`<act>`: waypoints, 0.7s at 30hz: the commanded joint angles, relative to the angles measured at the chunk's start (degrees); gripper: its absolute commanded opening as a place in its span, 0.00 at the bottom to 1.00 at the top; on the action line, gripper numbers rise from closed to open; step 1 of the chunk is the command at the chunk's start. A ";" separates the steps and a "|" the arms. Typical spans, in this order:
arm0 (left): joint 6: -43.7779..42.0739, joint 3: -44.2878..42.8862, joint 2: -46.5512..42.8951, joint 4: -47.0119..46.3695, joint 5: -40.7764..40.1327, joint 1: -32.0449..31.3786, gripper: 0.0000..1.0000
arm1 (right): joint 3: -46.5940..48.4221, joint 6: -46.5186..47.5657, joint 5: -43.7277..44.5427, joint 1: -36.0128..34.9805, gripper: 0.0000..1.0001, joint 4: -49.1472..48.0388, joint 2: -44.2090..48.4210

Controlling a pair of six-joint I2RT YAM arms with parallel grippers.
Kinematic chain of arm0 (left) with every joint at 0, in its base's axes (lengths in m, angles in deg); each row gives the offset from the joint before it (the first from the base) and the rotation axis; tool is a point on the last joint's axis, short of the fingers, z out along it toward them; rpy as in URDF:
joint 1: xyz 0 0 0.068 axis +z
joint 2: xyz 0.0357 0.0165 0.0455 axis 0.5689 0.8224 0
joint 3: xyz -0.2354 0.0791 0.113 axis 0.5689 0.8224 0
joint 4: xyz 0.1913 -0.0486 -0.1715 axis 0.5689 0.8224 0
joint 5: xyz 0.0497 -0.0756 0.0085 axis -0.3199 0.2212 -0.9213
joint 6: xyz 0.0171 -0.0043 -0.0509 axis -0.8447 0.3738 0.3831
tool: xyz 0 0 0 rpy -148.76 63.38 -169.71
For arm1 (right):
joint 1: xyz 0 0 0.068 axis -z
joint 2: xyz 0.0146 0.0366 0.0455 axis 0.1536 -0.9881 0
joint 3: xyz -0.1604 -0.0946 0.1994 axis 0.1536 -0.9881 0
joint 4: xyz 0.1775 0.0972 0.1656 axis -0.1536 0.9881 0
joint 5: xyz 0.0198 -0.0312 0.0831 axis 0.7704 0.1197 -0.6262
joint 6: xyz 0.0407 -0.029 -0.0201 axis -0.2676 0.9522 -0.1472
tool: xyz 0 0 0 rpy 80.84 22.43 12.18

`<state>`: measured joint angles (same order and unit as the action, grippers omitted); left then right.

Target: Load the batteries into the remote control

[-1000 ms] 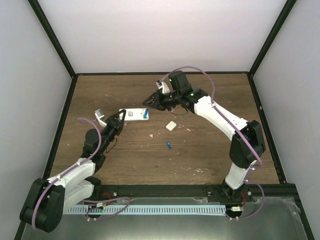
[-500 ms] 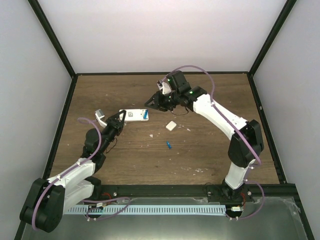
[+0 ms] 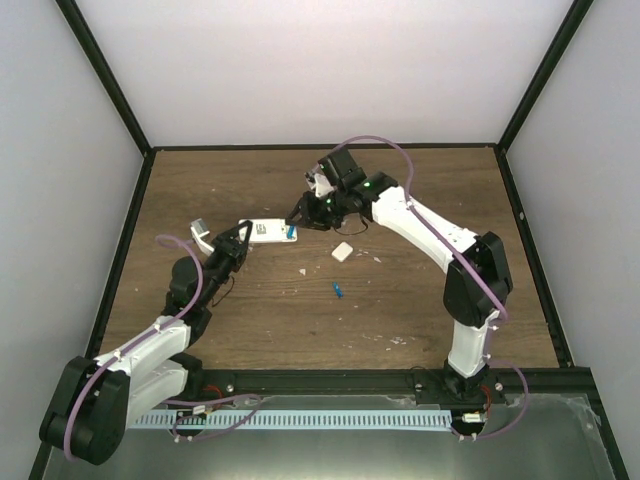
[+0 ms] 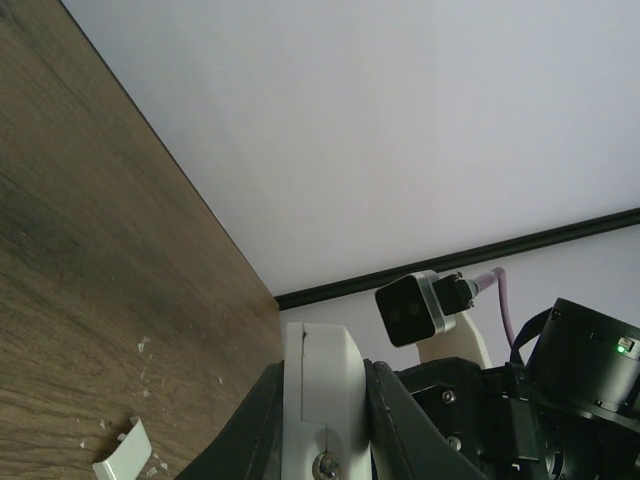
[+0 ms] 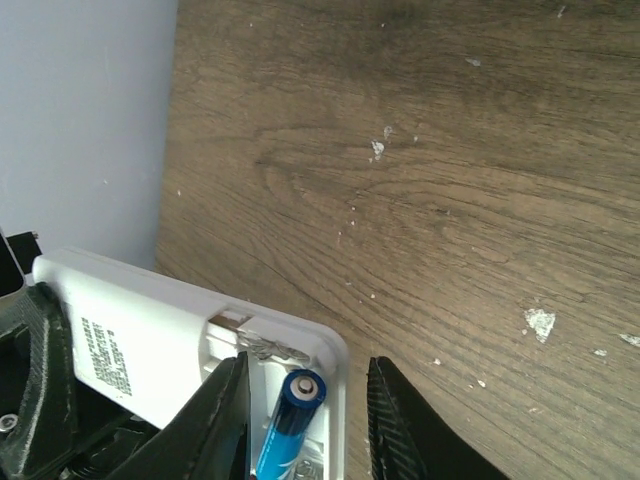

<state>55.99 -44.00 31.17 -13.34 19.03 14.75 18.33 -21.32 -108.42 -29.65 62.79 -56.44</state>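
Note:
My left gripper (image 3: 243, 238) is shut on the white remote control (image 3: 268, 231) and holds it above the table, back side up. In the left wrist view the remote (image 4: 320, 400) sits clamped between both fingers (image 4: 262, 420). One blue battery (image 5: 290, 425) lies in the open compartment at the remote's end (image 5: 150, 340). My right gripper (image 5: 305, 375) is open, its fingers straddling that end on either side of the battery. In the top view the right gripper (image 3: 298, 214) is right at the remote's far end. The second blue battery (image 3: 338, 289) lies on the table.
The small white square cover piece (image 3: 342, 251) lies on the wooden table (image 3: 420, 200) just right of the remote. White flecks are scattered round it. Black frame posts and pale walls enclose the table. A white piece (image 4: 122, 462) lies below the remote.
My right arm has come down and its gripper has closed in on the remote's open end. The left arm and the remote have stayed still.

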 commanded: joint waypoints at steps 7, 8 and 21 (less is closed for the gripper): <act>-0.95 -1.69 -0.40 -1.12 -0.32 0.08 0.00 | 3.96 1.80 1.45 -1.05 0.25 2.51 -1.21; -1.08 -1.74 -0.36 -1.08 -0.28 0.06 0.00 | 4.27 1.90 1.56 -1.19 0.25 2.72 -1.47; -2.36 -2.53 -0.52 0.16 0.52 0.06 0.00 | 6.57 3.45 2.99 -1.69 0.16 4.62 -2.99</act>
<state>54.44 -44.88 31.17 -11.24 18.81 14.86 22.22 -18.85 -106.30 -30.69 66.29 -59.11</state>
